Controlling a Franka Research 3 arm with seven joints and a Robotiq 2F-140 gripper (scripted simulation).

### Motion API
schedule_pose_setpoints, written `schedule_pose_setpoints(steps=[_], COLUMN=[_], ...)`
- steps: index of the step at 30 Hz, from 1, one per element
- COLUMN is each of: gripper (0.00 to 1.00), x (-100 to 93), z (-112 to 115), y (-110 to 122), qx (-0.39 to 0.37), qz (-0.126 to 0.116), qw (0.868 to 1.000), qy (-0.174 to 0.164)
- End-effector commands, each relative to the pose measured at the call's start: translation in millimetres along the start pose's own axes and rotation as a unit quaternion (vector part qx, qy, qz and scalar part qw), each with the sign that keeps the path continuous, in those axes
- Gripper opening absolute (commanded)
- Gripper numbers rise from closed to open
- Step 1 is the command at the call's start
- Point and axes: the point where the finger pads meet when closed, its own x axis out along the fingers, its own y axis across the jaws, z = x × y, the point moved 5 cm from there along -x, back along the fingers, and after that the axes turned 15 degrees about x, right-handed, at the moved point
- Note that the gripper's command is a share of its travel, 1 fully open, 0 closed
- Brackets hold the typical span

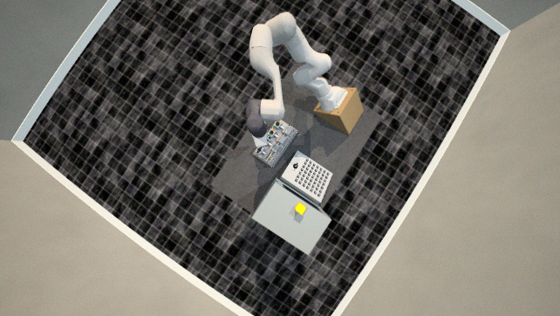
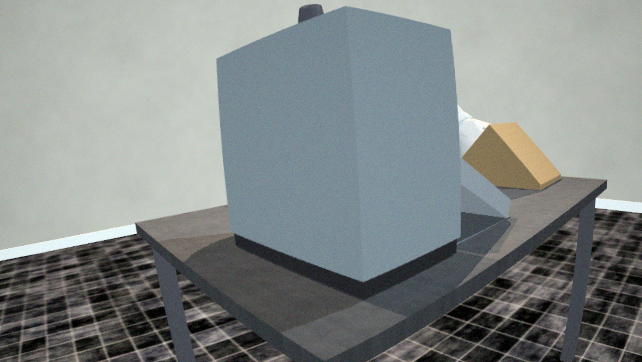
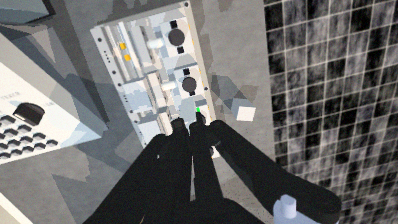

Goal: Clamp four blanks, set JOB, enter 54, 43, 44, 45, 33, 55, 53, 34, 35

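The vise fixture plate [image 1: 274,146] [image 3: 150,80] lies on the table with pale blocks and clamps that are hard to tell apart. Two black round valve knobs [image 3: 176,36] [image 3: 189,84] show along its right side. A green lens [image 3: 198,110] is lit just ahead of my fingertips. Two small amber lights [image 3: 122,46] show on the plate's left side. My gripper [image 3: 190,107] is shut and empty, with its tips at the plate's near right corner; in the top view it is seen beside the wrist. A loose pale blank [image 3: 246,113] lies on the table right of the plate. The keypad [image 1: 306,175] [image 3: 10,135] carries the black selector knob [image 3: 28,111] [image 1: 296,166].
The grey cabinet [image 1: 290,218] [image 2: 340,150] stands beyond the keypad, and its amber lamp [image 1: 300,209] is lit. A wooden wedge [image 1: 342,109] [image 2: 510,157] holds the arm's base. The table edge [image 2: 350,320] and the tiled floor [image 3: 330,75] lie right of the plate.
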Motion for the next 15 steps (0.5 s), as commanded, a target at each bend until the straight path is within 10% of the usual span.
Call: schedule_pose_setpoints(steps=[1,15], gripper=[0.00,0.00], x=[7.7,43.7], z=[-1.2,-1.5], y=[-0.3,-0.3], qx=[-0.002,-0.002], qz=[0.000,0.000], qw=[1.000,1.000], qy=[0.001,0.001])
